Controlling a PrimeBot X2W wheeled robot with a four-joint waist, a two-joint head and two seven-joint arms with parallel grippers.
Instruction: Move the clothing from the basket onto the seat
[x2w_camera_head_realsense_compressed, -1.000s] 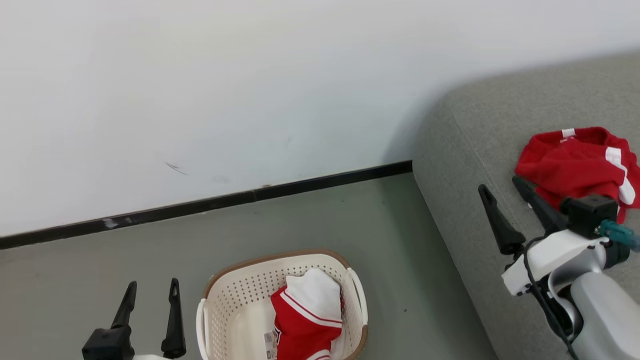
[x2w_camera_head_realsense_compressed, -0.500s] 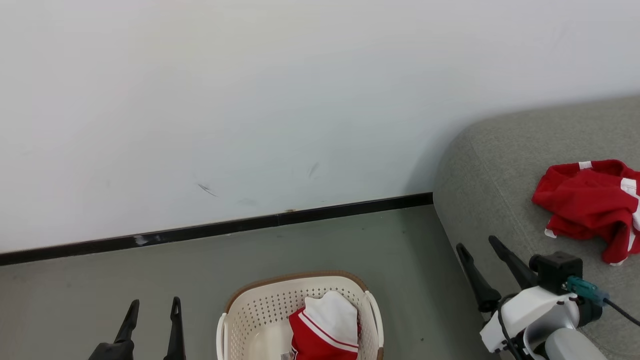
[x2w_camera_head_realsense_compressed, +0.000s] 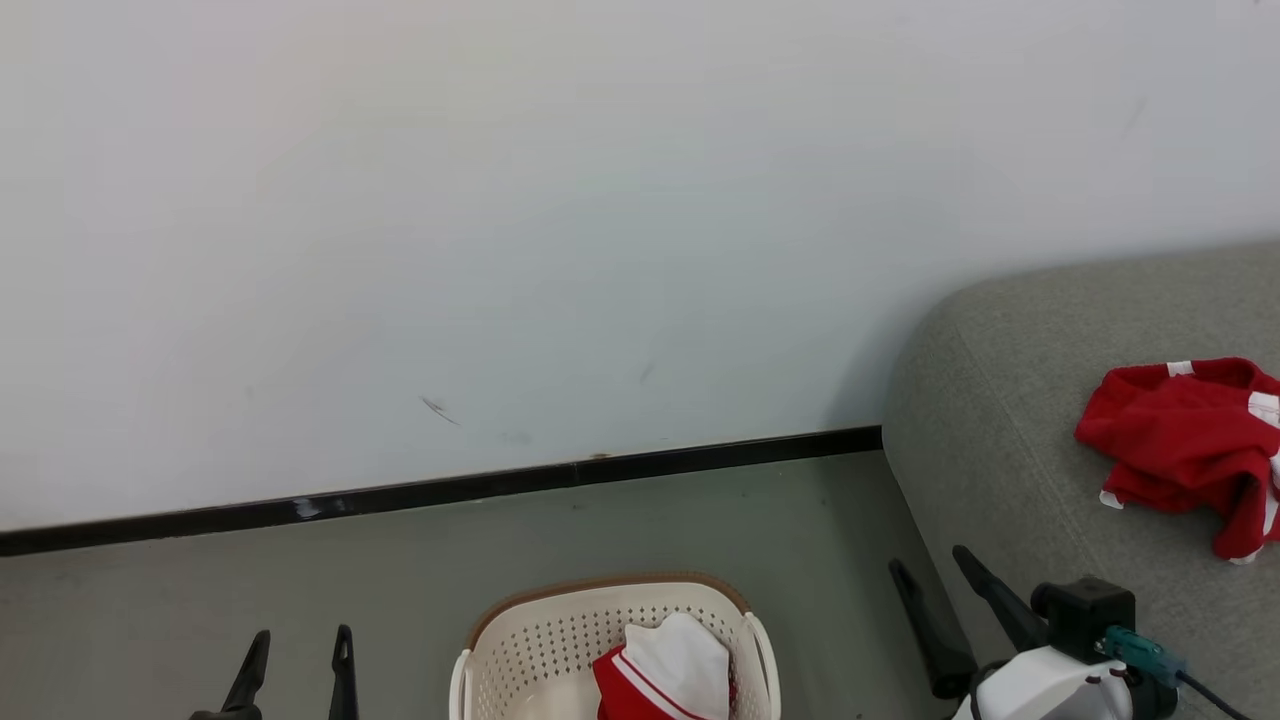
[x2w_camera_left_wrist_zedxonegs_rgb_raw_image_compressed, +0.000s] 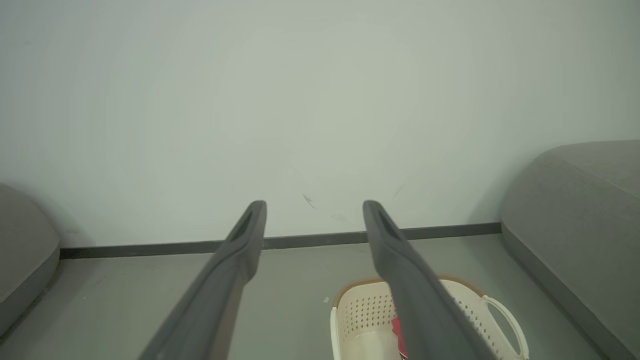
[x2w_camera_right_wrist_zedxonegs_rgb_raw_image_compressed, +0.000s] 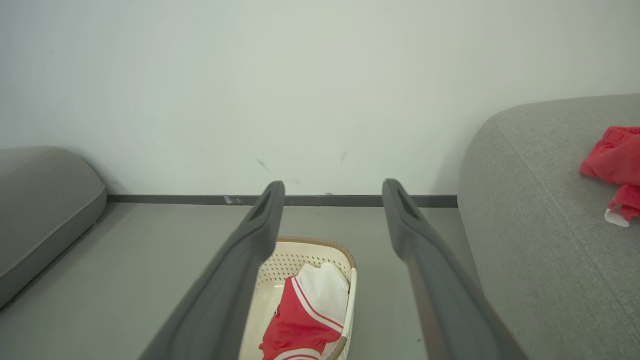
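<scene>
A: What is seen in the head view?

B: A cream-white perforated plastic basket with a brown rim (x2w_camera_head_realsense_compressed: 600, 584) is set on the grey floor (x2w_camera_head_realsense_compressed: 200, 600) at the lower centre of the frame. A folded red and white garment (x2w_camera_head_realsense_compressed: 665, 668) lies inside it. At the right edge, a crumpled red garment with white trim (x2w_camera_head_realsense_compressed: 1185, 440) is laid on the large grey fabric sofa (x2w_camera_head_realsense_compressed: 1000, 400). The left tool (x2w_camera_head_realsense_compressed: 302, 645) is shown at the lower left and the right tool (x2w_camera_head_realsense_compressed: 928, 562) at the lower right, beside the sofa's front. Both are spread wide and nothing is gripped.

A: And the left wrist view?

B: The left tool (x2w_camera_left_wrist_zedxonegs_rgb_raw_image_compressed: 315, 206) is seen fully parted and empty against the white wall (x2w_camera_left_wrist_zedxonegs_rgb_raw_image_compressed: 320, 100). The basket (x2w_camera_left_wrist_zedxonegs_rgb_raw_image_compressed: 365, 312) is partly hidden behind one finger at the lower centre, and the sofa (x2w_camera_left_wrist_zedxonegs_rgb_raw_image_compressed: 575, 225) is found at the right edge.

A: The right wrist view?

B: The right tool (x2w_camera_right_wrist_zedxonegs_rgb_raw_image_compressed: 334, 186) is spread wide, with nothing between its fingers. The basket (x2w_camera_right_wrist_zedxonegs_rgb_raw_image_compressed: 320, 243) is framed between them at the bottom centre, with the red and white garment (x2w_camera_right_wrist_zedxonegs_rgb_raw_image_compressed: 310, 310) lying in it. The crumpled red garment (x2w_camera_right_wrist_zedxonegs_rgb_raw_image_compressed: 612, 160) is seen on the sofa (x2w_camera_right_wrist_zedxonegs_rgb_raw_image_compressed: 540, 225) at the right edge, well apart from the basket.
</scene>
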